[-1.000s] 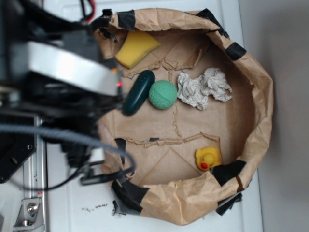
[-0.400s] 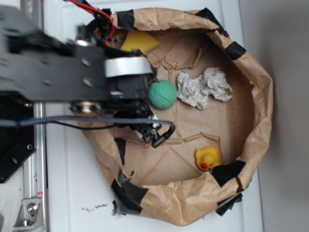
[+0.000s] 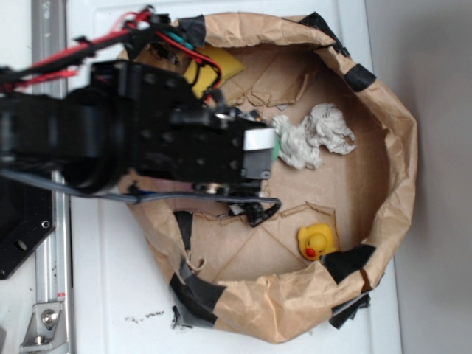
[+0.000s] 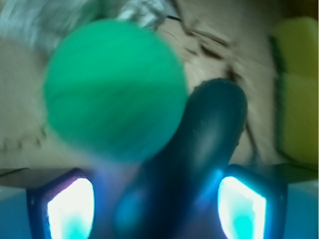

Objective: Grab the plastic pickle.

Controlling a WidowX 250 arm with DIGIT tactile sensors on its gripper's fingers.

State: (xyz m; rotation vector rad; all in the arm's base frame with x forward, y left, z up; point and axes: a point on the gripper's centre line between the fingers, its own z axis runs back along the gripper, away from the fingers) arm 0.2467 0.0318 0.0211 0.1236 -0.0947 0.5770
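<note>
Arm moved right, now covering the ball. Plastic pickle [image 4: 199, 164]: dark green, glossy, round-ended; lies between the spread fingers of the claw [image 4: 157, 206], touching green ball [image 4: 114, 89]. Grip unconfirmed.

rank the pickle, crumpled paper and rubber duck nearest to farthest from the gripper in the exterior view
1. plastic pickle: hidden under the arm, between the gripper fingers in the wrist view.
2. crumpled paper: just beyond the arm's tip.
3. rubber duck: farthest, by the bag's lower wall.

In the wrist view, the dark green capsule-shaped plastic pickle [image 4: 199, 164] lies between the claw [image 4: 154, 209] fingers, the mint-green ball [image 4: 114, 89] touching it at ten o'clock, the yellow sponge [image 4: 296, 89] at two o'clock.
</note>
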